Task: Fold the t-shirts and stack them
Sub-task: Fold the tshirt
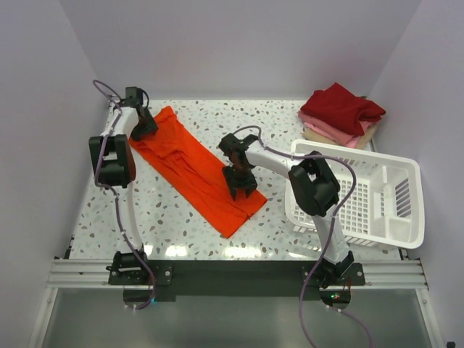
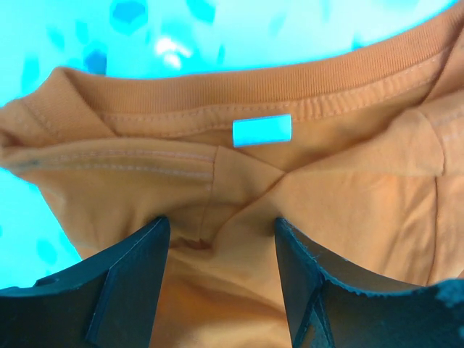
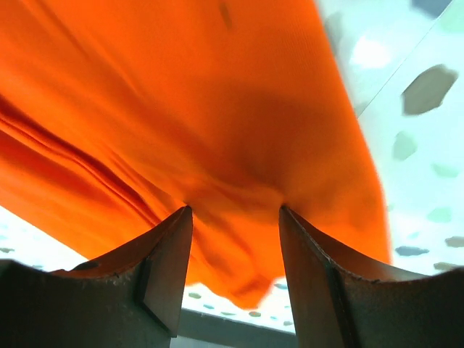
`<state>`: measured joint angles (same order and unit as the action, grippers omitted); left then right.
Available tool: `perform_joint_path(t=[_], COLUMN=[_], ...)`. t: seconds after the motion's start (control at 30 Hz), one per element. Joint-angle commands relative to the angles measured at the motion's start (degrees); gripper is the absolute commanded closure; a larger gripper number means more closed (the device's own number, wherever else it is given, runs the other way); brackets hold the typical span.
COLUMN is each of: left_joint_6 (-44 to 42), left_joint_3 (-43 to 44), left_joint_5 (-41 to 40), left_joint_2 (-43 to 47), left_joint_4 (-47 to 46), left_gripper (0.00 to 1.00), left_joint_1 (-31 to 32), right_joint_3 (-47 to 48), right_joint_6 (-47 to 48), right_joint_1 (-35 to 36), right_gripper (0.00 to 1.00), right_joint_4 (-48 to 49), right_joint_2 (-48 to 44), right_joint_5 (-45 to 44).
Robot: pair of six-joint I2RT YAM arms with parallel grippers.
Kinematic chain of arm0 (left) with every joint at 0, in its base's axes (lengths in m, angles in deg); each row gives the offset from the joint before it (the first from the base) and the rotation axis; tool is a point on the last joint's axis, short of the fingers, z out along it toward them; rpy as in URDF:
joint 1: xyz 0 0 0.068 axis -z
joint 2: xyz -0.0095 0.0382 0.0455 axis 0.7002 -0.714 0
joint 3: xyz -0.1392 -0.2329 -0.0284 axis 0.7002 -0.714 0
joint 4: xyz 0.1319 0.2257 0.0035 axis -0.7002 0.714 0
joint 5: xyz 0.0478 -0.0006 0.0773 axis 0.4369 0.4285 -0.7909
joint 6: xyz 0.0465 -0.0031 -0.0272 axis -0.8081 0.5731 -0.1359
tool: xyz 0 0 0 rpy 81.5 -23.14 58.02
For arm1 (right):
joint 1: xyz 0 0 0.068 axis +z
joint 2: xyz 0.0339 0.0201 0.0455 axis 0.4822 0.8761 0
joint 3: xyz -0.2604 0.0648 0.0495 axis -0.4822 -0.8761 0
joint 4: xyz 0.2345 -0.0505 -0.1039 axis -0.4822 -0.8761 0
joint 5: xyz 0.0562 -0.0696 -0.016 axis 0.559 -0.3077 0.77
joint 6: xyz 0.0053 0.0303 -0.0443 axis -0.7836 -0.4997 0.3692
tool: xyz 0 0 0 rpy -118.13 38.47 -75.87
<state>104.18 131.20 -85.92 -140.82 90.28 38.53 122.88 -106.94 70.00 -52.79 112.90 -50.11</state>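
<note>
Top view: the orange-red shirt [image 1: 192, 170] lay on the worktop [image 1: 98, 217] as a long folded strip, running diagonally from far left toward near centre. The left hand [image 1: 143, 129] sat on the strip's far end, and the right hand [image 1: 241, 187] sat close to its near end. Folded stack in the far right corner — dark red shirt [image 1: 342, 107] on top, pink shirt [image 1: 330, 130] under it, beige shirt [image 1: 366, 136] at the bottom. The white basket [image 1: 406, 235] stood just in front of the stack, beside the right arm.

The top view was too coarse to read the jaws; the wrist views filled that in.

Left wrist: fingers [image 2: 134, 283] stood apart, roughly half open, tips down on the cloth just below the collar [image 2: 290, 76]. The white label [image 2: 262, 130] lay beyond the gap, and a small ridge of cloth rose between the tips.

Right wrist: fingers [image 3: 163, 268] were likewise apart, with cloth puckered between the tips and speckled worktop showing past the shirt's edge on the right.

Neither hand had clamped shut — tips were in contact, but I couldn't tell whether any fold was pinched. The stack and basket showed only from above.
</note>
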Motion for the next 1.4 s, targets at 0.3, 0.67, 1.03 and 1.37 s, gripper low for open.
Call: perform_joint_path(t=[0.3,0.67,1.03,1.37], left_joint_6=[0.12,0.81,1.96,0.38], left_joint_3=[10.63,-6.41,-12.76,-8.38], left_joint_5=[3.21,4.27,2.78,-0.82], left_joint_2=[-1.68,11.42,7.92,2.73], left_joint_4=[-3.91,-4.97,-1.72,-1.10], left_gripper=[0.35,0.34,0.34,0.34], left_joint_1=[0.55,5.47,5.38,4.69], right_joint_3=[13.74,3.83,-6.29,-8.40], right_joint_6=[2.05,10.75,9.18,5.48], right_joint_1=[0.14,0.32,0.93,3.48], right_gripper=[0.40,0.40,0.39,0.39], right_joint_4=[-11.22,-2.44,4.60,5.74], right_joint_2=[0.05,-2.76,-4.78,-5.13], right_joint_5=[-2.34,5.57,7.42,7.86])
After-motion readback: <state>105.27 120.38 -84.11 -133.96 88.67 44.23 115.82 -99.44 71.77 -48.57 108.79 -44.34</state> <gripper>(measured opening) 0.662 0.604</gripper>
